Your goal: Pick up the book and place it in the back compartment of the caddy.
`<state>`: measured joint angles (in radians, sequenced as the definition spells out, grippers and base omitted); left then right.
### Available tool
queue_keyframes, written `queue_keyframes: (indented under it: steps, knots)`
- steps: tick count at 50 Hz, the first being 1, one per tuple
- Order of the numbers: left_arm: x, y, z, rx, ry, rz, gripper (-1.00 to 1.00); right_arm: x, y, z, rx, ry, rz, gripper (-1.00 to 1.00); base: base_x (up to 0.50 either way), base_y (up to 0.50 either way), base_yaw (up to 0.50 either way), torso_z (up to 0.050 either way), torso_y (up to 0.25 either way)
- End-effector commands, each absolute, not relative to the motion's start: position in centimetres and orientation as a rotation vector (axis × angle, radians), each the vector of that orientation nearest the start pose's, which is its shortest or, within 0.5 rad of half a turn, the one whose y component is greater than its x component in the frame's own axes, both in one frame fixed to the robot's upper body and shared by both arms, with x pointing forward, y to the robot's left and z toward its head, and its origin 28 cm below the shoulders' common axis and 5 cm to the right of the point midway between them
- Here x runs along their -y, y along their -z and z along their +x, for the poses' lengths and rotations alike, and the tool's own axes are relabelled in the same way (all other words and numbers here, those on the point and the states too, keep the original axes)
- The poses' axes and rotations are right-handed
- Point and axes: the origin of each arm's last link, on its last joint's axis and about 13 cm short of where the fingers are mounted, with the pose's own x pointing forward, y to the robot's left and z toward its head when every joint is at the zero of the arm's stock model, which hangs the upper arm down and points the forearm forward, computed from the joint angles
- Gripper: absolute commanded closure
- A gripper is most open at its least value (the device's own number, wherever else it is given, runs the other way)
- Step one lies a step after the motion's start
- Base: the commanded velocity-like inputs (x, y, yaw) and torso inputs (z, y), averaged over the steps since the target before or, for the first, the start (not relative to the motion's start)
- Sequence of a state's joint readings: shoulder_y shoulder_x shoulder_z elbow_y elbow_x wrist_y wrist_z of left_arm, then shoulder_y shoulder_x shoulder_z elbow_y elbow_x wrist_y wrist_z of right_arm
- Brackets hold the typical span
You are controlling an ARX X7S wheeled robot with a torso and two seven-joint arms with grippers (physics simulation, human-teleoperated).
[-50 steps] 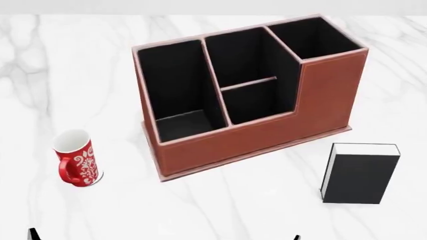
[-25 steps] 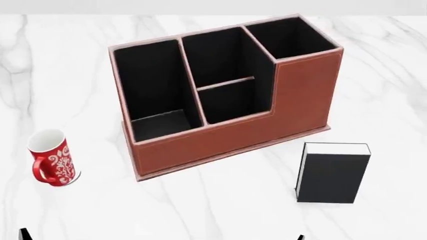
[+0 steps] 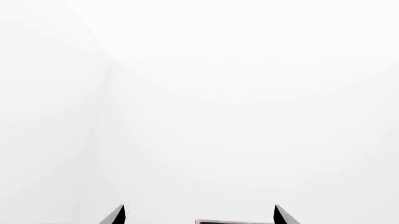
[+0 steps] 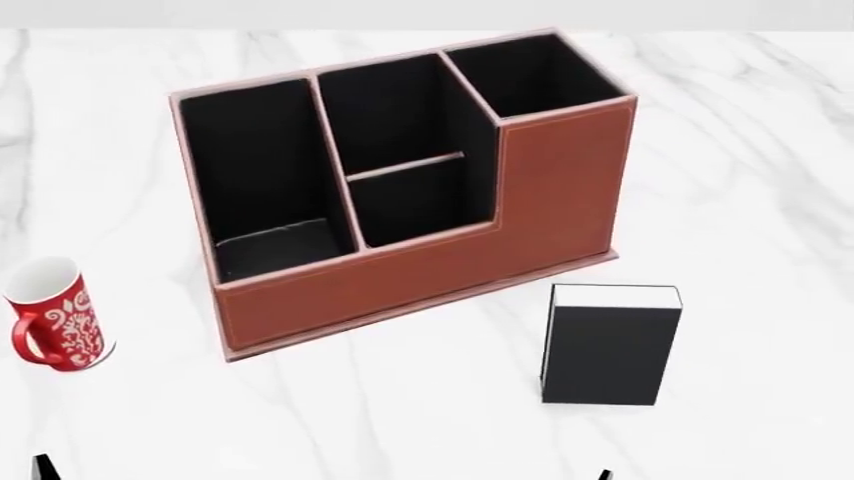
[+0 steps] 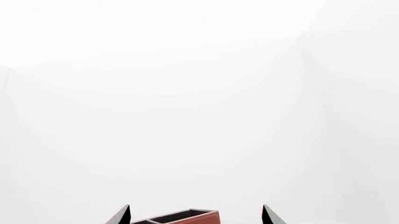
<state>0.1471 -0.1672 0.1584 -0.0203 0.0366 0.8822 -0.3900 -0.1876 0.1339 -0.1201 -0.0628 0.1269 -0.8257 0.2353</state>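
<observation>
Fingers of the left gripper (image 3: 198, 215) spread apart, nothing between them, only two dark tips showing; fingers of the right gripper (image 5: 194, 215) likewise apart and empty. In the head view just slivers of both arms at the bottom edge.

One book (image 4: 609, 345), black covers, white page block, standing on the white marbled desk (image 4: 747, 150), just in front of the caddy's right end, not touching.

One caddy (image 4: 427, 270), four black-lined cells (all look empty), front wall stepped down.

One red mug (image 4: 56, 327), far left, close to the edge.

Behind: plain white room, featureless.
</observation>
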Motion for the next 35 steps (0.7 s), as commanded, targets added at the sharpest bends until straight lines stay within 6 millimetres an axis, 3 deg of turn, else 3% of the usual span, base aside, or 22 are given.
queue_keyframes:
  steps: [1, 35]
  knots:
    - [-20.76, -3.81, 16.74, 0.704, -0.132, -0.033, -1.0, 10.34, -4.63, 16.2, 0.674, 0.113, 0.141, -1.0, 0.0, -0.16, 0.0, 0.0, 0.0]
    - [-20.79, -3.83, 16.76, 0.705, -0.134, -0.038, -1.0, 10.32, -4.64, 16.18, 0.675, 0.113, 0.141, -1.0, 0.0, -0.16, 0.0, 0.0, 0.0]
